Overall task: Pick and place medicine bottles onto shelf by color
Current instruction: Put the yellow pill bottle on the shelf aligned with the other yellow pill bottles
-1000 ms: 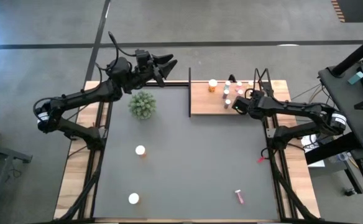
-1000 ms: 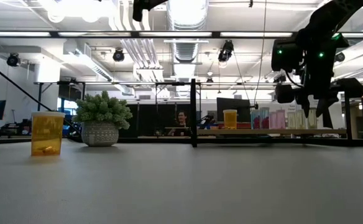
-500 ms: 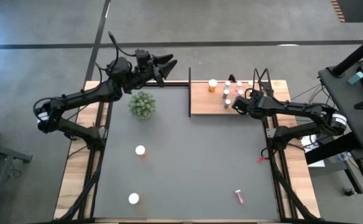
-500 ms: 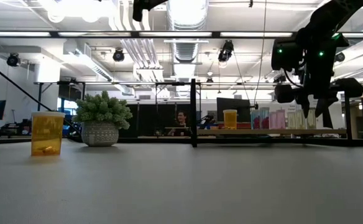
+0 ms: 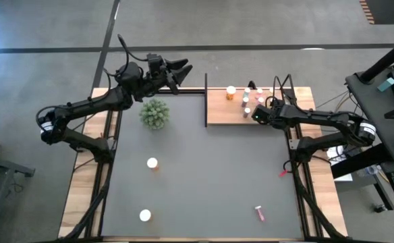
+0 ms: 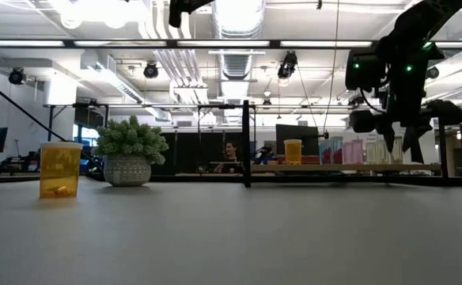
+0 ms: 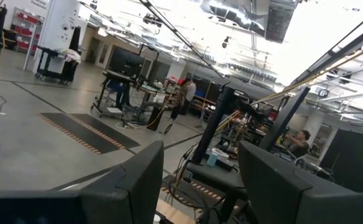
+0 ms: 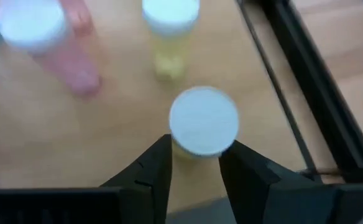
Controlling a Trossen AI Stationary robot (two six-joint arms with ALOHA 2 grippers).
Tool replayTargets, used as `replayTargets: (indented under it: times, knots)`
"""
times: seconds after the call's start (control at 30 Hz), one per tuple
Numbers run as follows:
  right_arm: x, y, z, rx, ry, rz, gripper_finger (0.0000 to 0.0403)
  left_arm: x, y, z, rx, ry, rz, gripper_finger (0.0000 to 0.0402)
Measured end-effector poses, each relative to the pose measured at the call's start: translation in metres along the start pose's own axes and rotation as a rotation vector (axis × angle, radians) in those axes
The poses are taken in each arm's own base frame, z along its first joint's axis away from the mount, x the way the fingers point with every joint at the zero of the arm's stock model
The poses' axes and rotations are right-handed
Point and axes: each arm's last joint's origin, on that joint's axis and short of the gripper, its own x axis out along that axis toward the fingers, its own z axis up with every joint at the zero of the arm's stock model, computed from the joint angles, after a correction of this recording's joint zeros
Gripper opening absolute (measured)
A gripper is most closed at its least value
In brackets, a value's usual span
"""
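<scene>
The wooden shelf (image 5: 224, 111) lies at the table's far right and carries an orange bottle (image 5: 231, 91) and several small vials (image 5: 251, 98). My right gripper (image 5: 259, 113) points down over the shelf's right part, its fingers closed in around a small yellow-green bottle with a white cap (image 8: 203, 121). A pink vial (image 8: 51, 43) and another yellow vial (image 8: 169, 31) stand just beyond it. My left gripper (image 5: 181, 70) is open and empty, raised beyond the table's far edge. My right gripper comes from above, pointing down, with one finger (image 8: 150, 168) on each side of the yellow-green bottle below its white cap (image 8: 203, 127). The cap hides the place of contact. The bottle stands upright on the shelf.
Two orange bottles stand on the table's left half (image 5: 152, 163) (image 5: 145, 215). A pink vial (image 5: 259, 212) lies near the front and a red vial (image 5: 283, 173) by the right edge. A green plant ball (image 5: 155, 113) sits at the far left. A black post (image 6: 247, 142) edges the shelf.
</scene>
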Motion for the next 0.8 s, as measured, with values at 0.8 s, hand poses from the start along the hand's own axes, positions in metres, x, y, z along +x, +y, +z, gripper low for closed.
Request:
replayTargets:
  times: [0.8]
  knots:
    - [-0.017,0.004,0.012,-0.065,0.057,0.015,0.0225,-0.002,-0.001,-0.003,-0.002,0.025,-0.044,0.019]
